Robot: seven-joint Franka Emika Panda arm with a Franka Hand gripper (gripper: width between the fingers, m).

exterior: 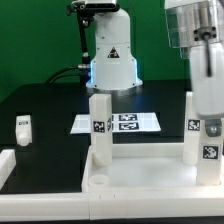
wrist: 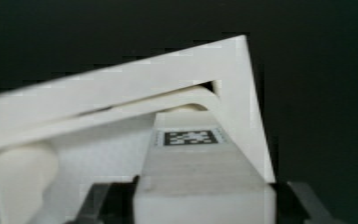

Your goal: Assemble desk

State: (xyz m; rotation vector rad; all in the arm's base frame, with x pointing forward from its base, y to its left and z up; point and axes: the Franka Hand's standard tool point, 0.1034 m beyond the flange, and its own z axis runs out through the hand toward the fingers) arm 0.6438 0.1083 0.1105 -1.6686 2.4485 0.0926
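The desk's white tabletop slab lies at the front of the black table. Two white block legs stand upright on it, one on the exterior view's left and one toward the right. Just right of that one, my gripper comes down from above, shut on a third leg at the slab's right end. In the wrist view this tagged leg fills the space between my dark fingers, gripper, above a corner of the slab.
A loose leg lies on the table at the exterior view's left, with a white piece at the left edge. The marker board lies behind the slab, in front of the robot base.
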